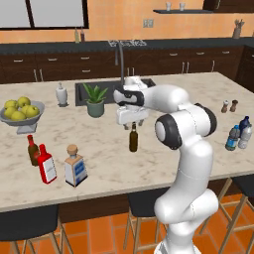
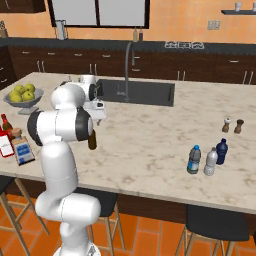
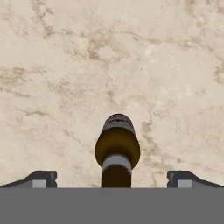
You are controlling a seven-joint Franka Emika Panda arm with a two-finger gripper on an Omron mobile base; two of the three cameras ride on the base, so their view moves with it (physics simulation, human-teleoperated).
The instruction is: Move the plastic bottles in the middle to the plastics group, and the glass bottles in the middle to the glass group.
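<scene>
— What's the room like from where you stand?

— A kitchen with orange walls and dark cabinets, and in front of me a long marble counter (image 1: 104,149) with a sink (image 1: 111,89) set in its far side.

— Go along it from the left.

— At the left end sits a bowl of green apples (image 1: 20,113). Nearer the front edge stand the short brown bottle (image 1: 32,150) and, just beside it, the flat red bottle (image 1: 47,164). Close to their right is the squarish clear bottle (image 1: 75,166) with its cork stopper. Further back are a white jar (image 1: 61,94) and a potted plant (image 1: 95,100).

— And the middle?

— The slim dark brown bottle (image 1: 133,138) stands upright there. My gripper (image 1: 133,120) hangs right above its neck, spread wide, nothing held; the cap sits between the fingertips (image 3: 43,178), touching neither.

— The right end?

— Salt and pepper shakers (image 1: 229,106) toward the back. Nearer the front, the water bottle (image 1: 232,138) stands just beside the pale clear bottle (image 1: 244,137) and the dark blue bottle (image 1: 244,122).
</scene>
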